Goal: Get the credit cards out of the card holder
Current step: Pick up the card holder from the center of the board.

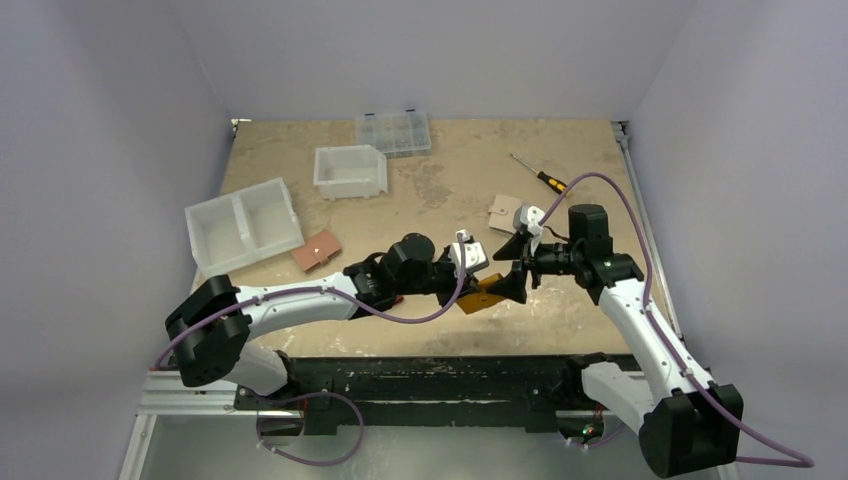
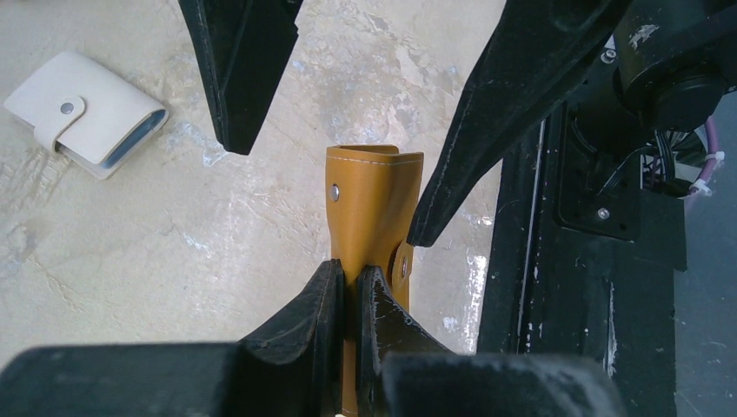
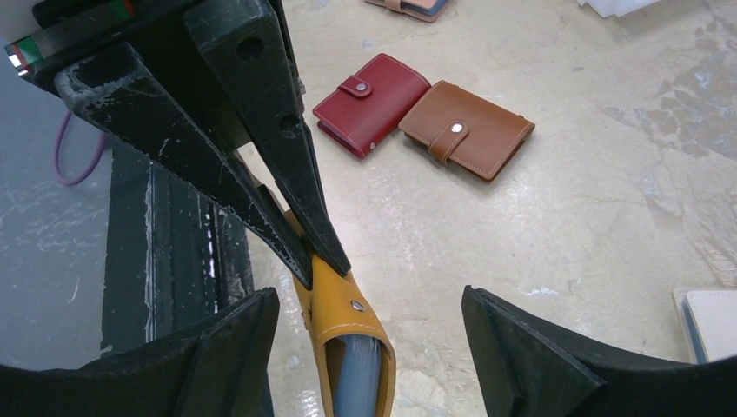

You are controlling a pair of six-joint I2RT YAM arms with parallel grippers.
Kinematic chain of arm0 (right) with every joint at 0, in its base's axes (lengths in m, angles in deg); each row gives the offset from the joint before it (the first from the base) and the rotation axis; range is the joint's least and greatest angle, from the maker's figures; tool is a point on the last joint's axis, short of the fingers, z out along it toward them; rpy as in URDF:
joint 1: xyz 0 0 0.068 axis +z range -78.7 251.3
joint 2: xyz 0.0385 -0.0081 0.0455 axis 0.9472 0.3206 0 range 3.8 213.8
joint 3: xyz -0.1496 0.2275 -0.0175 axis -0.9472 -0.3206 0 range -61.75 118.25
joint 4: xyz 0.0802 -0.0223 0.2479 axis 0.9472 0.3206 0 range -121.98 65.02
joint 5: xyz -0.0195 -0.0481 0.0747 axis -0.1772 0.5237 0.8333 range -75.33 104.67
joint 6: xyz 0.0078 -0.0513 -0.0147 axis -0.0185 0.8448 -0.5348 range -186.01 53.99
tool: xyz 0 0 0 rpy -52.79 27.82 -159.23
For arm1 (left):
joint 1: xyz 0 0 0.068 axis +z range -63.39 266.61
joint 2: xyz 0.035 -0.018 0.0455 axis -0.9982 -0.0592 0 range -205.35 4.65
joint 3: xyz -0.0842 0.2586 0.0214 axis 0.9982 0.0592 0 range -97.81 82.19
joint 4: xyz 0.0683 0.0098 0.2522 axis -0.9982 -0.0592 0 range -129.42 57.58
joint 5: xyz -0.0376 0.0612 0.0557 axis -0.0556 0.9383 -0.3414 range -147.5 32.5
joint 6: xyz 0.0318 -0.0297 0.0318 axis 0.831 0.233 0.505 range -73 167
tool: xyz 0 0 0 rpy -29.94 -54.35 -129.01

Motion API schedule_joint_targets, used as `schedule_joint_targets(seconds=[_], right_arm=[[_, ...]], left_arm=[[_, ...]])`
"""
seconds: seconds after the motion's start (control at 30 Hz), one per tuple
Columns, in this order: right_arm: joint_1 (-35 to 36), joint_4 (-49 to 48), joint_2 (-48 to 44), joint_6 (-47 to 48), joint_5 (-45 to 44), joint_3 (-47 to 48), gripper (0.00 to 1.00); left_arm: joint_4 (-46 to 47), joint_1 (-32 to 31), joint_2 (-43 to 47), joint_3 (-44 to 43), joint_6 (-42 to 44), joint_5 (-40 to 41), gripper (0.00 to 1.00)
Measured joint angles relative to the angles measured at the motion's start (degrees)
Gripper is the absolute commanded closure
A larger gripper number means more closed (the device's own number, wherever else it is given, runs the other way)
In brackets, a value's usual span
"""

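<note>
The mustard-yellow card holder hangs above the table near its front edge, with my left gripper shut on one end of it. From above it shows as an orange patch between the two arms. Its other end points at the right wrist camera, folded, with a snap stud on its side. The grey-blue edges of the credit cards show stacked inside it. My right gripper is open, with one finger on each side of that end and touching nothing. From the left wrist, its black fingers flank the holder.
A dark red wallet and a brown wallet lie side by side on the table. A cream wallet lies further off. Two white bins, a clear compartment box, a pinkish wallet and a screwdriver sit toward the back.
</note>
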Motion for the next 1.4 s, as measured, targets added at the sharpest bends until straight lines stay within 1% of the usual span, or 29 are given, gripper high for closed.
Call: schedule_joint_targets(seconds=[0.07, 0.23, 0.57, 0.7, 0.8, 0.83, 0.9, 0.93, 0.97, 1.03, 1.13, 1.17, 1.23, 1.27, 1.4], right_arm=[[0.13, 0.13, 0.00, 0.37, 0.13, 0.00, 0.17], [0.26, 0.85, 0.59, 1.53, 0.46, 0.00, 0.17], [0.76, 2.08, 0.96, 3.30, 0.50, 0.00, 0.23], [0.98, 2.08, 1.01, 3.58, 0.50, 0.00, 0.27], [0.98, 2.10, 1.01, 3.76, 0.50, 0.00, 0.33], [0.98, 2.12, 1.01, 3.80, 0.50, 0.00, 0.35], [0.98, 2.16, 1.01, 3.89, 0.55, 0.00, 0.44], [0.98, 2.23, 1.01, 3.96, 0.57, 0.00, 0.49], [0.98, 2.27, 1.01, 3.98, 0.61, 0.00, 0.61], [0.98, 2.49, 1.01, 4.15, 0.79, 0.00, 0.76], [1.03, 3.04, 1.01, 4.46, 1.14, 0.00, 0.90], [1.03, 3.17, 1.01, 4.50, 1.29, 0.02, 0.93], [1.03, 3.37, 1.01, 5.01, 1.49, 0.17, 0.99], [1.03, 3.50, 1.01, 5.14, 1.55, 0.33, 1.00], [1.07, 3.52, 0.44, 5.11, 1.51, 0.85, 1.00]], left_arm=[[-0.28, -0.07, 0.00, -0.22, 0.76, 0.07, 1.00], [-0.63, -0.07, 0.00, -0.37, 2.01, 0.39, 1.00], [-1.51, -0.11, 0.04, -1.46, 3.72, 0.37, 1.00], [-1.51, -0.46, 0.04, -2.12, 3.82, 0.33, 1.00], [-1.51, -0.76, 0.04, -2.51, 3.91, 0.26, 1.00], [-1.51, -0.83, 0.04, -2.60, 3.96, 0.24, 1.00], [-1.53, -0.85, 0.04, -2.78, 3.98, 0.22, 1.00], [-1.51, -0.85, 0.04, -2.82, 3.98, 0.22, 1.00], [-1.53, -0.85, 0.04, -2.82, 4.00, 0.28, 1.00], [-1.57, -0.85, 0.04, -2.82, 4.04, 0.59, 1.00], [-1.92, -0.83, 0.20, -2.82, 4.61, 1.11, 1.00], [-1.97, -0.87, 0.26, -2.82, 4.63, 1.40, 0.96], [-2.16, -1.09, 0.61, -2.82, 4.24, 2.54, 0.82], [-2.32, -1.25, 0.85, -2.82, 3.63, 3.43, 0.72], [-2.01, -1.55, 3.06, -2.60, -0.42, 9.22, 0.42]])
